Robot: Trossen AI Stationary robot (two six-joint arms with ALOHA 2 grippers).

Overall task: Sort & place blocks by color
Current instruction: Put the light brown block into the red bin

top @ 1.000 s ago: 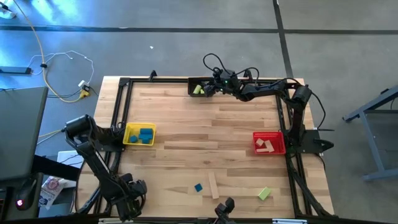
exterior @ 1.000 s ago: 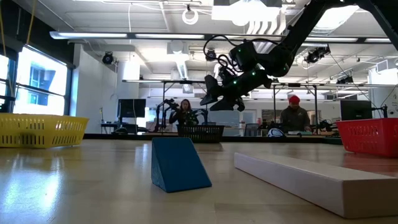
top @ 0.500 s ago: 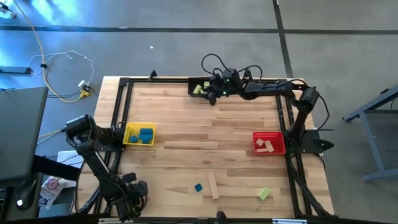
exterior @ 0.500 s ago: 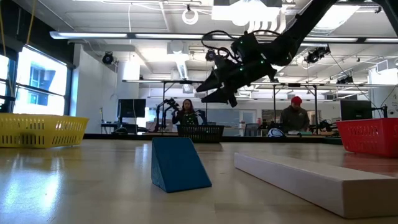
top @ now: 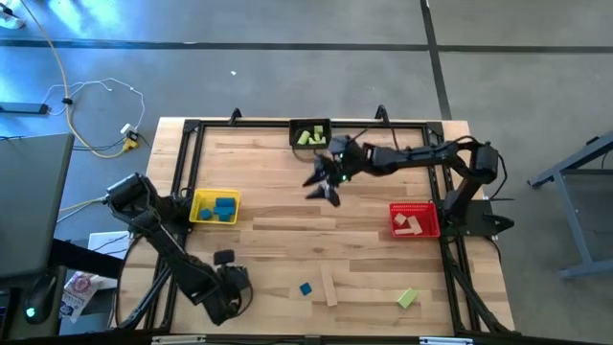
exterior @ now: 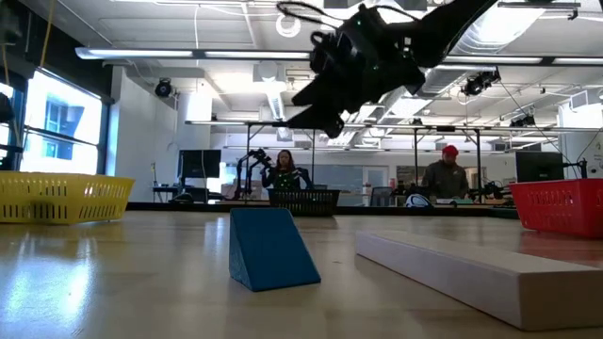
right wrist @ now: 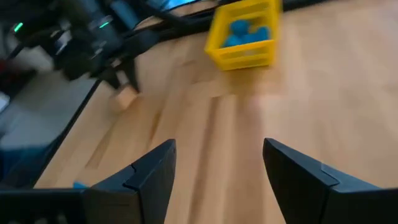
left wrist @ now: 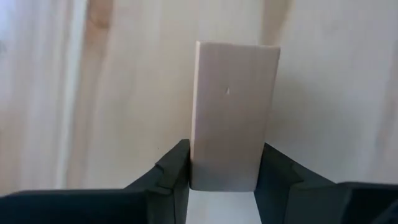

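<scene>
The left gripper (top: pixel 228 285), at the surface's seven o'clock corner, has shifted inward from the edge; its fingers (left wrist: pixel 176 168) are clamped on a plain light-wood rectangular block (left wrist: pixel 231 115), bound, I judge, for the red mesh bin (top: pixel 415 219) at four o'clock. The right gripper (top: pixel 321 183), fingers (right wrist: pixel 155 171) apart and empty, has pulled back from the black bin of lime-green blocks (top: pixel 310 133) at twelve o'clock toward centre, likely after a drop.

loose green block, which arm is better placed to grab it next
Probably right: the right hand is open and empty, while the left hand grips a plain wood block.
</scene>
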